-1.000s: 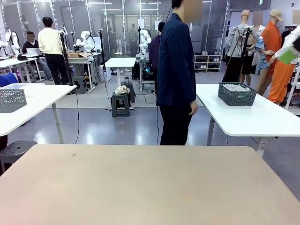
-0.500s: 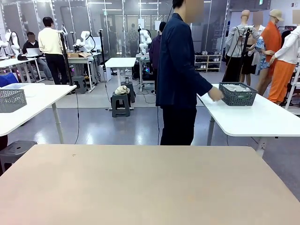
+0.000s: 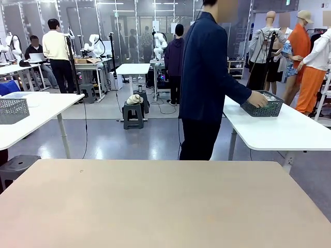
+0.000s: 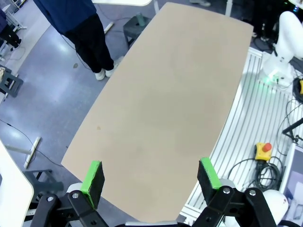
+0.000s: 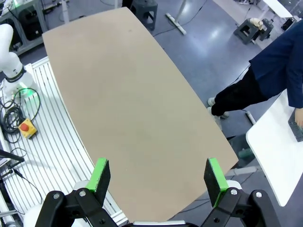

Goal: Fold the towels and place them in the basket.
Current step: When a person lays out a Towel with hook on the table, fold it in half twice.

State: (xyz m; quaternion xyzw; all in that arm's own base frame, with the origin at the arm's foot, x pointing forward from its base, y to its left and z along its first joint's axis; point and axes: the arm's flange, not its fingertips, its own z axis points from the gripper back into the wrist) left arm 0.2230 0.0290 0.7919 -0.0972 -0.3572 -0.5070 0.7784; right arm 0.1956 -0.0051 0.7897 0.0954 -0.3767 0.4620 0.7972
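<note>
Both my left jaws and right jaws are spread wide with nothing between them, green pads [image 4: 93, 176] well apart, hanging high over the beige desk [image 3: 155, 206]; the basket [image 3: 266, 109] isn't anywhere near me, it's on the white desk [image 3: 289, 132] past the far side, to the right of the person [image 3: 207, 88]; there's a bit of something pale in it, mostly hidden by the person's hand [image 3: 257, 99], so I can't swear those are the towels; going by the task, I'd guess terry towels will be light, soft and floppy, no stiffness at all, so they'll sag and bunch if I grab the middle; my plan would be to pinch a hemmed corner in each set of jaws and keep the edge taut; the basket looks like rigid, light plastic, so its rim is the place to take hold; compared with a second ago, the person was standing side-on with that arm hanging down and the basket untouched; now they've shifted right, leaned over and got a hand on the basket's near rim
</note>
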